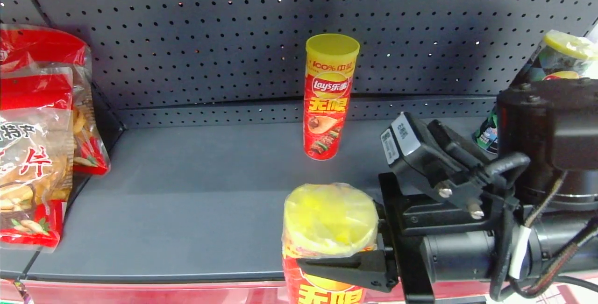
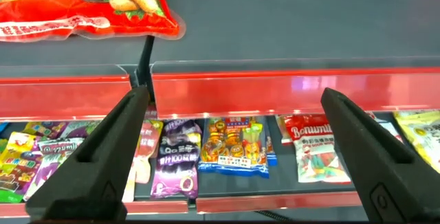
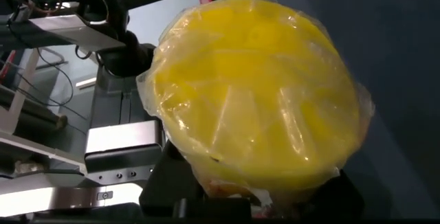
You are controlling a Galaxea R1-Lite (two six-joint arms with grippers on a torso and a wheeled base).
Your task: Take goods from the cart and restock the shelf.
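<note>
Grip-wise, the right tool is clenching a red chip can just below its plastic-wrapped yellow lid, holding it upright at the front edge of the shelf. A second chip can is standing upright beyond that tool, well apart from it. The left tool is hanging released, its prongs spread wide, facing snack packets lying ahead of it on a lower shelf.
</note>
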